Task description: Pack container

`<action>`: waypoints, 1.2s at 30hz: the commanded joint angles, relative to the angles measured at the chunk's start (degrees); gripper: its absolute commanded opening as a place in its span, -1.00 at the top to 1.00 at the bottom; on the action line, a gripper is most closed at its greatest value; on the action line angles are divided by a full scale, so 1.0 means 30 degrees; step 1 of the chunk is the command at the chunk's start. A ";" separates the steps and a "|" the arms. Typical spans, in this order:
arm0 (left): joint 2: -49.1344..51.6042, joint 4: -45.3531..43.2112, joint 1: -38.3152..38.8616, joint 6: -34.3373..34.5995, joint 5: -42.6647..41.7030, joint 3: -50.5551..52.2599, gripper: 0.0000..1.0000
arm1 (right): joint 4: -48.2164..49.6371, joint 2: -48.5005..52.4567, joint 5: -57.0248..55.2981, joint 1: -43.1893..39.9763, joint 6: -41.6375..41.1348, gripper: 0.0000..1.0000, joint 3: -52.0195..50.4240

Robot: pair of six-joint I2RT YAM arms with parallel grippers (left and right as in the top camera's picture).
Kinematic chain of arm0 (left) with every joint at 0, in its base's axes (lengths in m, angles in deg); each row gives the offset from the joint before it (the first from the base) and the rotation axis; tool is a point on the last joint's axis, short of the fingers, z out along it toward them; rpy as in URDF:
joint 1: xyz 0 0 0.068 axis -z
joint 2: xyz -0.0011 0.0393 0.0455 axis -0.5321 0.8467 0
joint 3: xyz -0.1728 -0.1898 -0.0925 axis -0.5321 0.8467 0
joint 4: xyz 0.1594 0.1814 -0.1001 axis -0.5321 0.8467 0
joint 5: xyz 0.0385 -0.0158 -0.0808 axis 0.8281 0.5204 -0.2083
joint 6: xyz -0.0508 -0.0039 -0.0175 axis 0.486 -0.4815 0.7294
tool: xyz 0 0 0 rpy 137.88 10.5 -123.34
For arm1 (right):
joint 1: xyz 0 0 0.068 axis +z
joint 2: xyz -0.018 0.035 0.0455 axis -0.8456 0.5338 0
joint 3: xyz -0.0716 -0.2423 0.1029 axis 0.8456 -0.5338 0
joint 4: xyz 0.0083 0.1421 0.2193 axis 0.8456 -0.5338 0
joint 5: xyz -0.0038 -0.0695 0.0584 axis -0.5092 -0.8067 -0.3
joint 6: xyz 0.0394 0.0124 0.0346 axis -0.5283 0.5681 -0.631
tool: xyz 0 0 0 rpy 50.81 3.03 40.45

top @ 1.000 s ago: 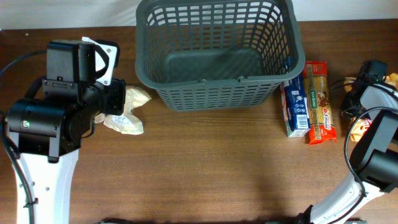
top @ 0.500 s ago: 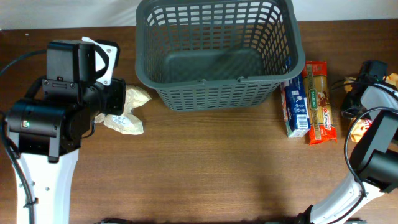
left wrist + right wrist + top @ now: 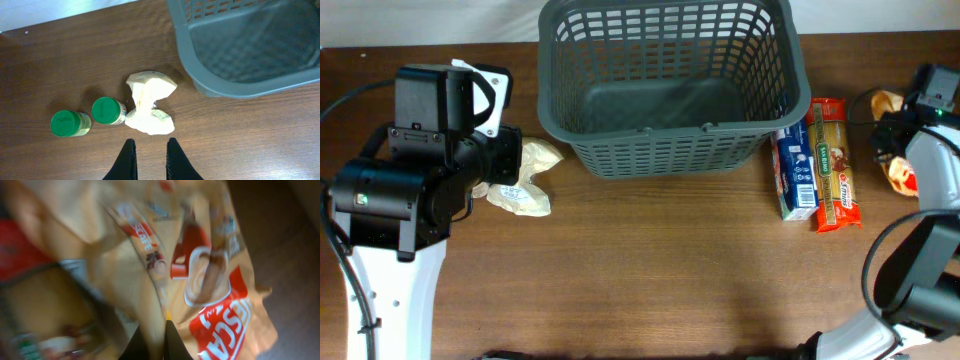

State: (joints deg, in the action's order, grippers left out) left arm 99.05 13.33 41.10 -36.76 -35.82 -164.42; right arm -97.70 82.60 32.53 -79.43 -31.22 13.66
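The basket [image 3: 670, 150] stands at the far middle of the table [image 3: 670, 270], upright and open at the top. It is empty; only its dark floor shows through the opening.

Just beside its right wall lie a blue box [image 3: 796, 170] and a long pasta packet [image 3: 835, 165], side by side and touching each other. The box also touches the basket's corner.

To the left of the basket lies a crumpled cream bag [image 3: 149, 102], near the basket but apart from it. Left of the bag stand a jar [image 3: 106, 110] and a second jar [image 3: 65, 123], both with green lids; the first is just beside the bag.

The left gripper [image 3: 150, 160] hangs above the table near the bag, its jaws narrow with a small gap and holding nothing.

The right gripper [image 3: 150, 342] is at the far right edge, pressed close to a coffee packet [image 3: 220, 325]. This view is blurred, so I cannot tell if its jaws grip the packet.
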 commanded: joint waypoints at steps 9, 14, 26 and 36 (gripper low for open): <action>-0.0007 -0.0066 -0.0095 0.0109 -0.0204 -0.0117 0.89 | -0.0372 -0.1020 0.0117 0.0772 -0.0291 0.93 0.0656; -0.0007 -0.0051 -0.0095 0.0109 -0.0204 -0.0117 0.89 | -0.0430 -0.0918 0.0131 0.0401 -0.0299 0.92 0.0641; -0.0007 0.0153 -0.0095 0.0109 -0.0204 -0.0117 0.89 | -0.0605 0.0022 0.7235 -0.5603 0.2062 -0.82 0.0634; -0.0007 0.0153 -0.0095 0.0117 -0.0211 -0.0117 0.89 | -0.0168 0.1894 0.9690 -0.7519 0.4240 -0.97 0.0634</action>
State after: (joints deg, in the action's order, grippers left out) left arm 99.05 13.76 41.10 -36.76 -35.84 -164.42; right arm -98.18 84.79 54.68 -100.31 -21.01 14.47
